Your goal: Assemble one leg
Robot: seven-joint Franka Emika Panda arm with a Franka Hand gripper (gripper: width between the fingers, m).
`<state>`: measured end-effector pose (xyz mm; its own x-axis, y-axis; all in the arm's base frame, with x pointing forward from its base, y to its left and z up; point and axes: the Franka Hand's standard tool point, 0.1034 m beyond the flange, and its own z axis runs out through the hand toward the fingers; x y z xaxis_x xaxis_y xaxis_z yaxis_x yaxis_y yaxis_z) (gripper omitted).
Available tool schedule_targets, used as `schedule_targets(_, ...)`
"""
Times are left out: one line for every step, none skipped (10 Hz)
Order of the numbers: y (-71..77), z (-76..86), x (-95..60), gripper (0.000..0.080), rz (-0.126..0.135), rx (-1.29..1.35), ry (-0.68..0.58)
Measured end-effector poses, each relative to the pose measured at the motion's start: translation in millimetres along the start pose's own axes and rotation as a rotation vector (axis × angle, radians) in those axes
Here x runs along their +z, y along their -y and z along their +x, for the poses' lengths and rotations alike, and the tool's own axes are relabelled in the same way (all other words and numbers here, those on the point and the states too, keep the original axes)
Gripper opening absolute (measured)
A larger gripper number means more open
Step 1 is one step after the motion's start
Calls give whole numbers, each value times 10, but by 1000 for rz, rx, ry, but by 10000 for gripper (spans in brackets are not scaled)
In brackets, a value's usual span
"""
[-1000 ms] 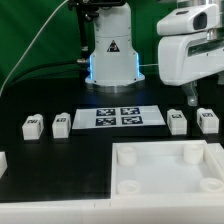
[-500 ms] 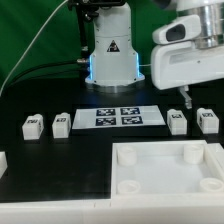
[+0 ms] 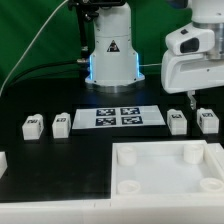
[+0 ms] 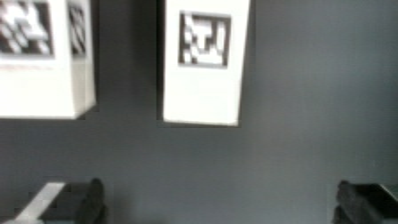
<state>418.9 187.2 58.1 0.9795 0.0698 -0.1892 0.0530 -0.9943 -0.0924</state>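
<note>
The pincer (image 3: 189, 98) hangs above the black worktop (image 3: 85, 138) at the exterior view's right. Its fingers (image 4: 71, 200) are spread wide apart with nothing between them. Just below it rests the leg (image 3: 177, 121), a small white tagged block, with a second leg (image 3: 207, 120) just beside it. Both sit on the worktop right of the marker board (image 3: 120, 117) and behind the white tabletop (image 3: 160, 172), touching neither.

My white Franka arm (image 3: 110, 50) stands upright at the rear, a blue light ring (image 3: 90, 70) glowing round its base. Its white boxy wrist housing (image 3: 190, 60) hangs at the exterior view's right, pointing downward. My black two-finger gripper (image 3: 190, 97) is spread wide; in the wrist view the dark fingertips (image 4: 68, 200) stand far apart, holding nothing.
</note>
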Motion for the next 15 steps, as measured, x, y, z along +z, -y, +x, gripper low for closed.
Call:
schedule_targets(-26, -37, 46, 649, -6, 0, 72)
schedule_targets(-47, -89, 30, 649, -16, 3, 200)
schedule_targets(-41, -55, 21, 649, -17, 5, 287)
schedule_targets(-42, -69, 31, 649, -19, 7, 378)
schedule_targets(-47, -78, 43, 649, -21, 10, 454)
schedule_targets(-52, -118, 66, 649, -25, 10, 558)
schedule_targets(-19, -103, 198, 649, -35, 51, 571)
schedule_targets(0, -179, 295, 649, -43, 53, 592)
schedule_targets(4, -219, 359, 649, -46, 52, 607)
schedule_targets(1, -258, 441, 649, -52, 72, 623)
schedule_targets(14, -293, 499, 649, -59, 83, 634)
schedule_targets(31, -333, 548, 649, -66, 88, 647)
schedule_targets(27, -357, 563, 649, -68, 89, 658)
schedule_targets(24, -352, 564, 649, -67, 88, 656)
schedule_targets(23, -353, 565, 524, -67, 88, 657)
